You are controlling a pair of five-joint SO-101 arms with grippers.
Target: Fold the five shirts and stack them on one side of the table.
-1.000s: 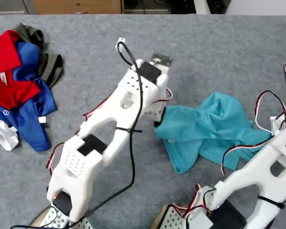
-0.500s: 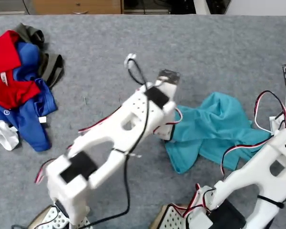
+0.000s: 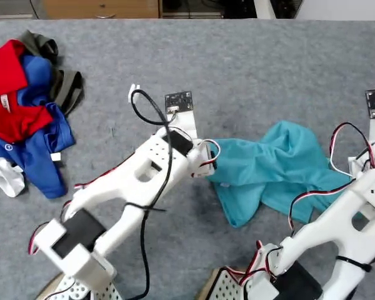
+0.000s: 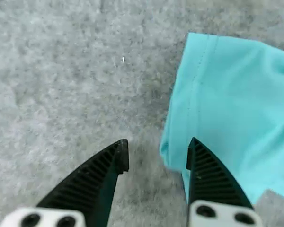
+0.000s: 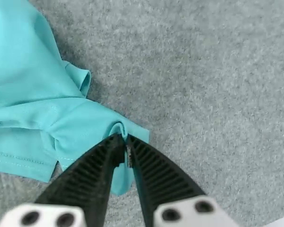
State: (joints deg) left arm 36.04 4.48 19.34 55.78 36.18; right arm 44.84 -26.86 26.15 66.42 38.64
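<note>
L gripper (image 4: pixel 158 142), jaws wide, straddles teal shirt (image 4: pixel 236 94) hem at its 9 o'clock edge; R gripper (image 5: pixel 124 138) pinches fold at 4 o'clock.

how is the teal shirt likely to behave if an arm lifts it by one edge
Probably floppy: the teal shirt lies crumpled in soft folds, so it would likely drape from the pinched spot. Likely light: the right end effector holds it by just a small pinch of hem. Pushed, it would probably bunch on the fuzzy grey table rather than slide.
</note>
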